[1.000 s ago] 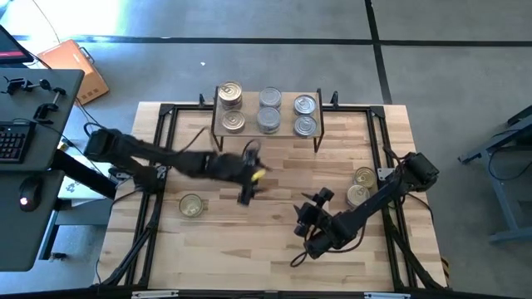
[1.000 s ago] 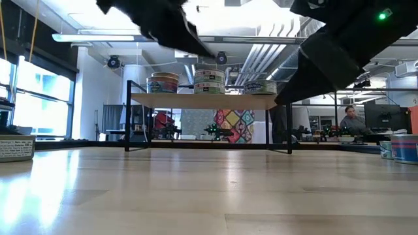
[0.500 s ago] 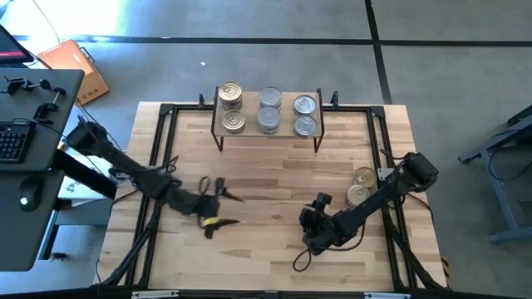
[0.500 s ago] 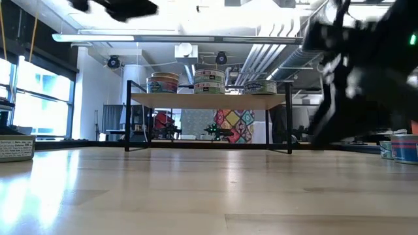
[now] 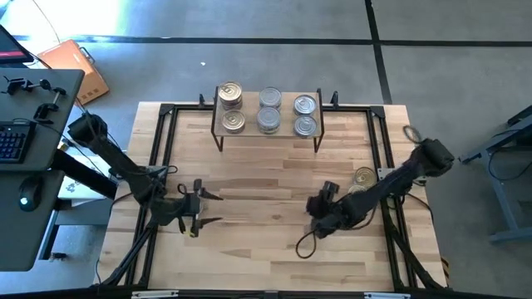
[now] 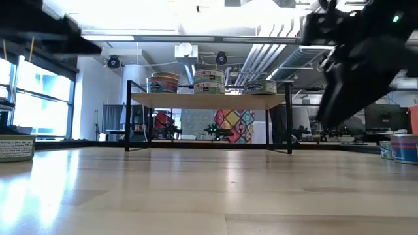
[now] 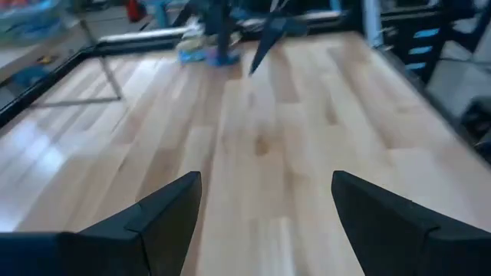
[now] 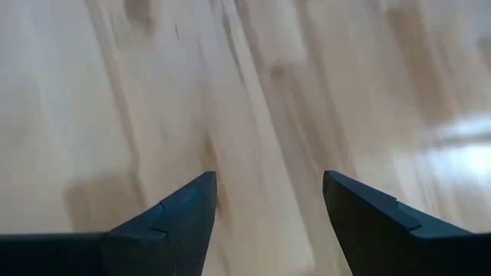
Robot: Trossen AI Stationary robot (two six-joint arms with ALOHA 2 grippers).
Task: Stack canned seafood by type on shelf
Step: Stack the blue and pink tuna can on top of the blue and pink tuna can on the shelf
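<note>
A butcher-block counter (image 5: pixel 266 183) carries the shelf (image 5: pixel 268 133) at its far edge, with seafood tins (image 5: pixel 268 121) stacked on it by type. Near the counter's left side, the left gripper (image 5: pixel 198 211) is held with fingers spread wide and empty; the tin beneath it is hidden from above. It should be straddled squarely before closing. The right gripper (image 5: pixel 321 208) is also open and empty, with two tins (image 5: pixel 364 177) nearby, one partly hidden.

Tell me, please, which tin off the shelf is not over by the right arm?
The lone tin at the table's left side, by the left gripper; the other loose tins in sight lie beside the right arm.
</note>
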